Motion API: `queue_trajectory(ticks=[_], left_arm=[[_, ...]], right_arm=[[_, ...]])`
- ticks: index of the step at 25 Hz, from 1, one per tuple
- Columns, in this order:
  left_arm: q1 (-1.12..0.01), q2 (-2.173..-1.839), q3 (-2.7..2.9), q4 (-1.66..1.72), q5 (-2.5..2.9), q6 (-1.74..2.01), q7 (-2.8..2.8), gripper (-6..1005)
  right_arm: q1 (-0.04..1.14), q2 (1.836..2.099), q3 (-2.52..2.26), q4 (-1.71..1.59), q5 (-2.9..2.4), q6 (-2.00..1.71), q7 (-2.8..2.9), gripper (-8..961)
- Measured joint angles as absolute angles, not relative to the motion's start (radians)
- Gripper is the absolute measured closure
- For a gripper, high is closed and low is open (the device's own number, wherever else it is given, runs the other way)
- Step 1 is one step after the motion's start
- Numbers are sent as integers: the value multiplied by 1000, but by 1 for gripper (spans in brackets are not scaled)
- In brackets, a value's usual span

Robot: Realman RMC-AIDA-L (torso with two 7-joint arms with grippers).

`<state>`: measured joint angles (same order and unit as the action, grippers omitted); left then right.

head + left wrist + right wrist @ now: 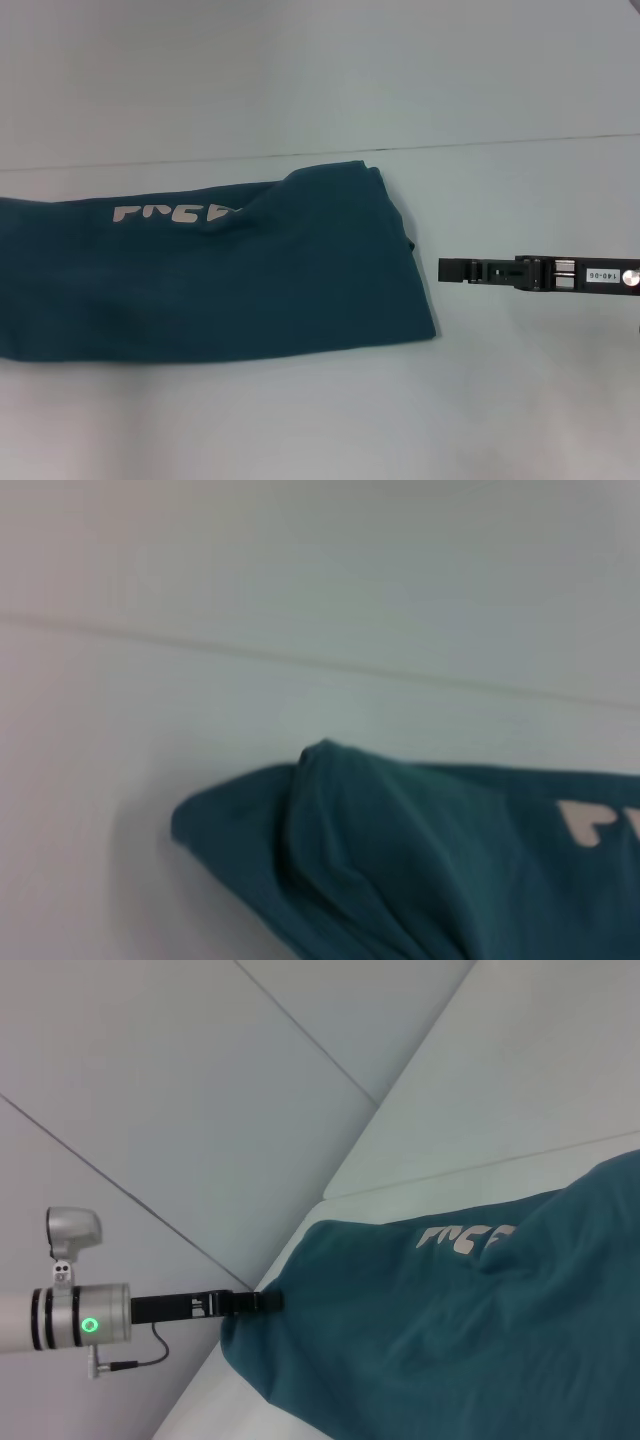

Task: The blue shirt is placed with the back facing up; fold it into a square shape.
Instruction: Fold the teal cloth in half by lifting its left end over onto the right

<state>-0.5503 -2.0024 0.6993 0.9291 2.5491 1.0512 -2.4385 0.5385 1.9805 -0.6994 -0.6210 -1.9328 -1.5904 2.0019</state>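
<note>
A: Across the pale surface (pixel 520 400), left of middle: the blue shirt (pixel 230 280), folded into a long band. Its left end runs off the head view. White letters (pixel 175 213) show near the far edge, partly tucked under a fold, so they can't be read whole.

B: Right tool?

A: Right tool (pixel 446 269) hovers just beside the shirt's right end, not touching, held nearly level and pointing at it. Fingers look pressed together, nothing between them.

B: And the left?

A: Outside the head view. The right wrist view shows the left tool (pixel 270 1302) at the shirt's far end, its tip touching the cloth. Open or gripping, cannot tell.
</note>
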Motion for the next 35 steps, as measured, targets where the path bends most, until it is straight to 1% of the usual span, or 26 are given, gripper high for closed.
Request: queue_trajectory(ticks=[2, 7, 10, 11, 13, 18, 26, 35], left_arm=[[-543, -2026, 708, 995, 2551, 1060, -2434, 860], [-504, -2119, 769, 1289, 2587, 1140, -2449, 859], [-524, -2152, 802, 1412, 2652, 1209, -2476, 859], [-529, -2157, 817, 1443, 2672, 1224, -2486, 859], [-536, -2163, 868, 1500, 2704, 1248, -2519, 859], [-562, -2161, 1017, 1612, 2810, 1284, -2622, 862], [-671, -2160, 1124, 1622, 2857, 1327, -2643, 863], [-694, -2164, 1321, 1584, 2858, 1275, -2640, 864]], right_arm=[[539, 1980, -700, -621, -1933, -1587, 2002, 223], [541, 1980, -700, -621, -1931, -1581, 2001, 223], [540, 1980, -700, -621, -1928, -1580, 1996, 224], [540, 1980, -699, -621, -1928, -1578, 1995, 224], [541, 1981, -700, -621, -1928, -1577, 1995, 224], [540, 1982, -699, -621, -1928, -1574, 1995, 223], [539, 1981, -704, -612, -1932, -1567, 1994, 223], [538, 1958, -705, -574, -2020, -1551, 2042, 224]])
